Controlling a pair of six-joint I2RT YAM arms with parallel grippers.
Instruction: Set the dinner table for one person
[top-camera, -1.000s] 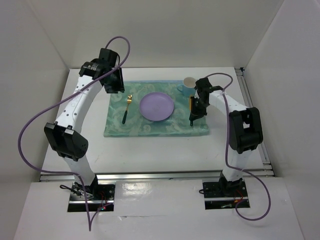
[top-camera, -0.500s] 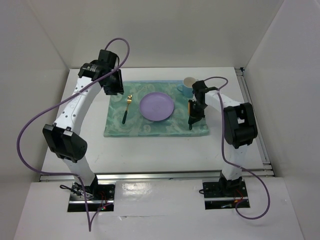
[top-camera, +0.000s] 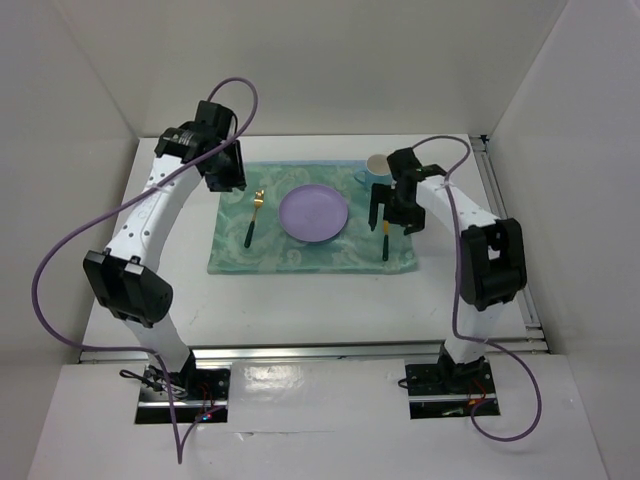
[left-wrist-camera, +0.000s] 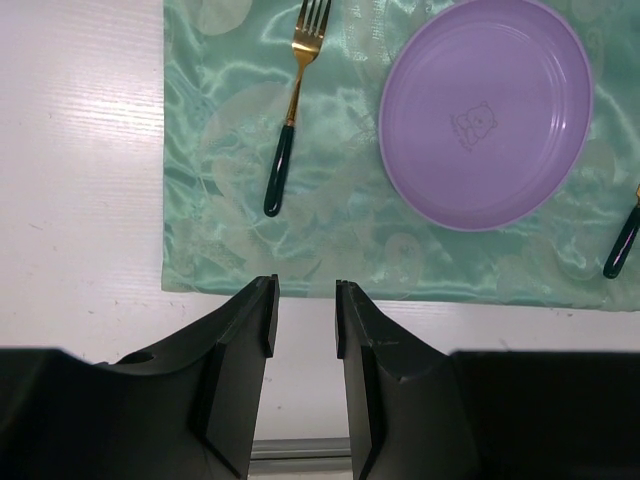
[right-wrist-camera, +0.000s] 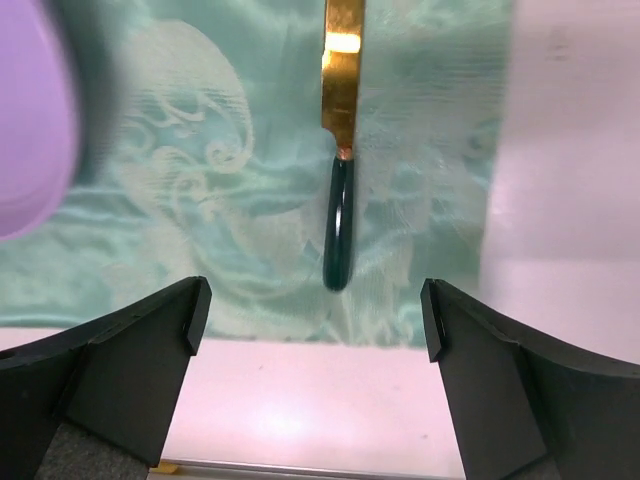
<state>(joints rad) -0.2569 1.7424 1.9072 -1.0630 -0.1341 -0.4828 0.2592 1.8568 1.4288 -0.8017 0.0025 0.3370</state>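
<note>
Versus a second ago: left arm barely changed, while on the right the knife (top-camera: 385, 240) is out of the grip and the right claw (top-camera: 393, 212) has gone from pinched on it to spread wide, lifted a bit toward the back. Left arm arches up from its base and reaches forward; the left claw (top-camera: 228, 170) hangs over the back left corner of the green placemat (top-camera: 300, 255), pointing down. In the left wrist view the left claw (left-wrist-camera: 305, 290) has its jaws at a narrow gap with nothing between them. Below it are the white desk (left-wrist-camera: 80, 150) and the placemat's near edge (left-wrist-camera: 330, 250). On the cloth beyond lie the gold fork (left-wrist-camera: 290, 130) with a dark handle, then the purple plate (left-wrist-camera: 485, 110), then the knife's handle tip (left-wrist-camera: 622, 245) at the right edge. Right arm bends at the elbow, wrist over the right end of the placemat near the blue cup (top-camera: 378, 170). In the right wrist view the right claw (right-wrist-camera: 312, 300) is empty and wide, and the knife (right-wrist-camera: 340, 200) lies flat on the cloth between the two fingers, touching neither. The desk (top-camera: 300, 300) lies under everything, well below both claws, carrying the placemat in the middle. On the placemat from left to right are the fork (top-camera: 254, 218), the plate (top-camera: 314, 213) and the knife.
</note>
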